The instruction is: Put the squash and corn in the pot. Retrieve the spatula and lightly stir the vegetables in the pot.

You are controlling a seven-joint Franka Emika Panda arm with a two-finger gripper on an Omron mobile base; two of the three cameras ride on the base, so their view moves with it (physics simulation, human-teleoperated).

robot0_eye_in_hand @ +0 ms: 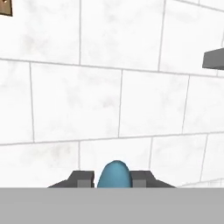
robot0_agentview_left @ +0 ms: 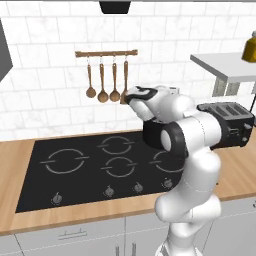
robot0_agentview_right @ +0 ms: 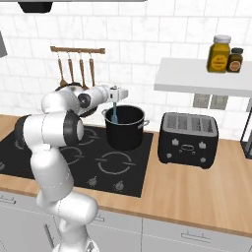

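I saw the spatula (robot0_agentview_right: 114, 114) hanging blade-down from the gripper (robot0_agentview_right: 118, 94), its light-blue paddle dipping just inside the near-left rim of the pot (robot0_agentview_right: 125, 127); in the hand view its rounded blue end (robot0_eye_in_hand: 113, 174) sat pinched between the two dark fingers (robot0_eye_in_hand: 82, 178), so the jaws were clamped on it. The pot stood on the rear right burner of the black cooktop (robot0_agentview_right: 123, 167), and I could not make out its contents from my angle. The pot's mouth was wide around the paddle, with free room toward its centre and far side. The hand pointed level at the white tiled wall (robot0_eye_in_hand: 109, 96), with open air between it and the tiles. Just right of the pot stood the black toaster (robot0_agentview_right: 187, 139), near but not touching. Above the toaster a white shelf (robot0_agentview_right: 202, 78) jutted from the wall carrying two jars (robot0_agentview_right: 219, 53). To the left on the wall hung a wooden rail of spoons (robot0_agentview_left: 106, 75), beside the arm's wrist in the left base view. The front burners and the wooden counter (robot0_agentview_right: 197, 197) in front of the toaster lay bare.
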